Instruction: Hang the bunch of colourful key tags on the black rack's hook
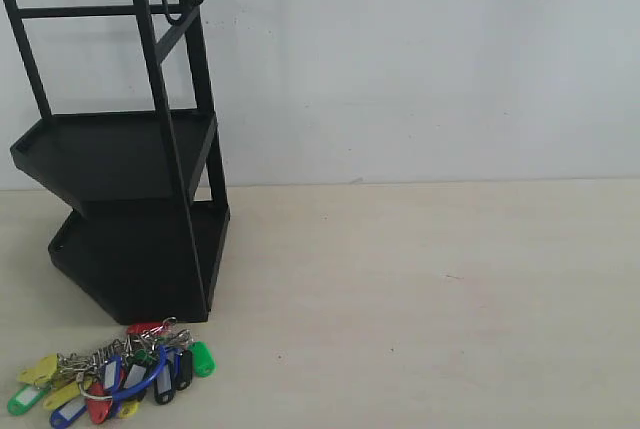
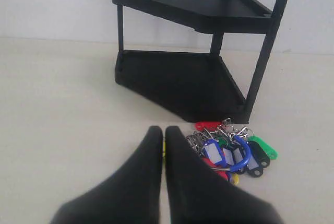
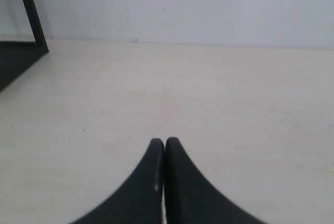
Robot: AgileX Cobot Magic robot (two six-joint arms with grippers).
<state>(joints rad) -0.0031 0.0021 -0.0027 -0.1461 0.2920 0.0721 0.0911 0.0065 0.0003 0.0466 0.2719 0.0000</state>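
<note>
The colourful key tag bunch (image 1: 115, 374) lies on the table just in front of the black rack (image 1: 100, 154), with its big blue loop (image 2: 243, 153) on top. The hook (image 1: 178, 17) juts from the rack's top frame with its tip turned up, and nothing hangs on it. In the left wrist view my left gripper (image 2: 163, 131) is shut and holds nothing; the bunch (image 2: 229, 151) lies beside its fingertips, and a yellow sliver shows through the slit between them. My right gripper (image 3: 164, 141) is shut over bare table. Neither gripper shows in the exterior view.
The rack (image 2: 182, 78) has two angular trays, both bare. A white wall runs behind the pale table (image 1: 430, 289). One corner of the rack (image 3: 15, 57) shows at the edge of the right wrist view.
</note>
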